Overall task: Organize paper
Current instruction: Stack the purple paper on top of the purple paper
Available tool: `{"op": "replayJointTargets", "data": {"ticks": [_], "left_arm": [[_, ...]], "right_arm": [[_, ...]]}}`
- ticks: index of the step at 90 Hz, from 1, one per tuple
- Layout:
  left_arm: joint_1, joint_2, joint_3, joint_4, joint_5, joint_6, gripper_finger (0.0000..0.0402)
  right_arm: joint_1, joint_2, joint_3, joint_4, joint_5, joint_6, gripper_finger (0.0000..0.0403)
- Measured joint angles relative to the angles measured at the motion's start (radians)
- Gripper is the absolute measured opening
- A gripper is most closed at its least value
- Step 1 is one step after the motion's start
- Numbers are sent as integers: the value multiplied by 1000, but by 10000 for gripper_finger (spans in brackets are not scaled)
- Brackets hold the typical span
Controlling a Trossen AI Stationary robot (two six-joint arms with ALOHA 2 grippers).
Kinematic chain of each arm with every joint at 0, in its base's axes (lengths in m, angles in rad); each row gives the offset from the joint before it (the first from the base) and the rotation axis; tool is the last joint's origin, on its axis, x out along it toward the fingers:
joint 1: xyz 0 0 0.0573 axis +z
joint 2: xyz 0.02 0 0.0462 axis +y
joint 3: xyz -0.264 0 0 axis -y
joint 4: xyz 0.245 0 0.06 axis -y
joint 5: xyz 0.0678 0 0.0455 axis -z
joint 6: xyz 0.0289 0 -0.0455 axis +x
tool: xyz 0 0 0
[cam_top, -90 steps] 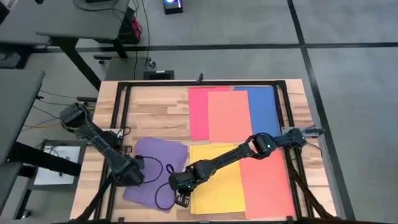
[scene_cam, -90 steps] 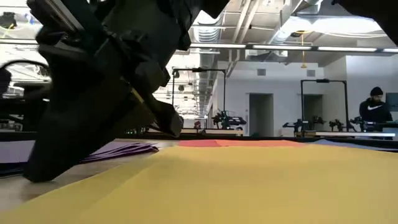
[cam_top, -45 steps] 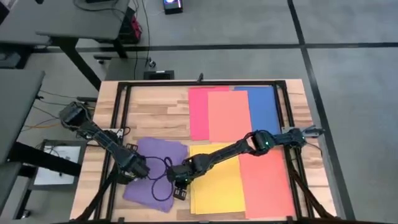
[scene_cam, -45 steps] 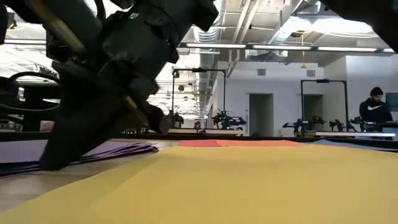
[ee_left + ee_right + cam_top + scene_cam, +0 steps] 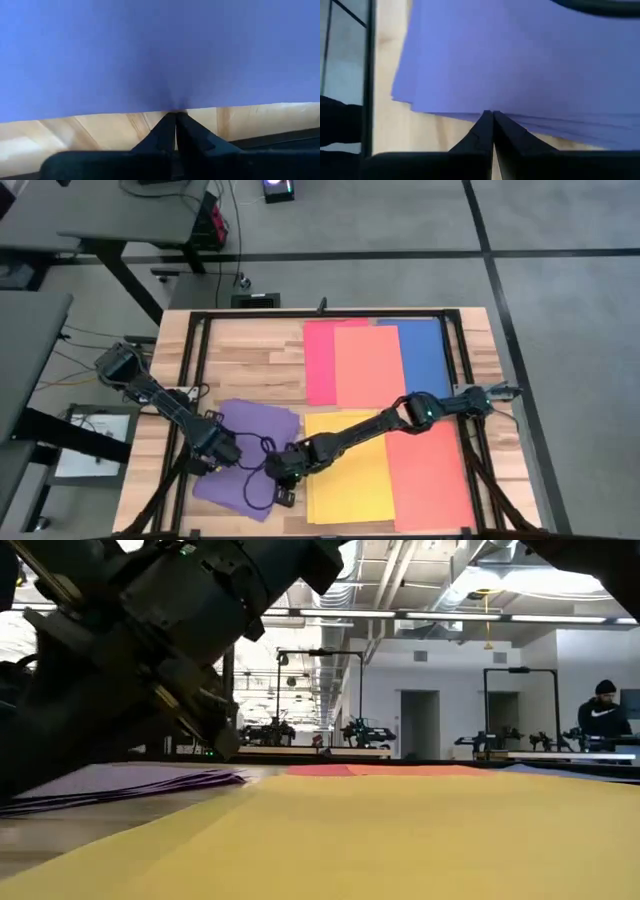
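The purple paper [image 5: 245, 465] lies as a slightly fanned stack at the near left part of the wooden table [image 5: 250, 355], skewed against the table's edges. In the low view the stack [image 5: 130, 785] rests flat, its sheet edges splayed.

Both grippers are at this stack. The left gripper [image 5: 212, 450] sits at the stack's left edge. In the left wrist view its fingers [image 5: 165, 132] are pressed together with no gap, their tips meeting the purple sheet's edge [image 5: 160, 55] where it ends over bare wood; whether a sheet is pinched between them cannot be told. The right gripper [image 5: 283, 475] sits at the stack's right side, just beside the yellow paper [image 5: 350, 470]. In the right wrist view its fingers [image 5: 487, 132] are likewise closed tight, the tips touching the staggered edges of the purple sheets [image 5: 520, 60]; a grip on any sheet cannot be confirmed.

A dark cable [image 5: 262, 480] loops over the purple stack between the two grippers.

Other paper: yellow at near centre, an orange-red sheet [image 5: 430, 475] touching its right side. Farther back lie a red sheet [image 5: 318, 360], an orange sheet [image 5: 368, 365] overlapping it, and a blue sheet [image 5: 425, 355] partly under the orange one.

A person [image 5: 602, 710] stands in the room beyond the table.
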Motion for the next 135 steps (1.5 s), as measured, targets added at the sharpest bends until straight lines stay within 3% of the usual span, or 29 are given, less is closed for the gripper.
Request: {"op": "replayJointTargets", "data": {"ticks": [30,43,56,69,135], "left_arm": [[1,-1,41,-44,-54,-35,0],[2,-23,41,-58,-60,-122,0],[28,-37,41,-90,-41,-303,0],[61,-39,33,-105,-36,-337,0],[102,-42,-30,-5,-49,-73,0]], "right_arm": [[-11,-27,1,-87,0,-5,0],[-35,-67,52,-241,4,-6,0],[-67,-74,57,-427,52,16,0],[-90,-72,58,-515,61,-30,0],[-81,11,58,-234,46,-33,0]]}}
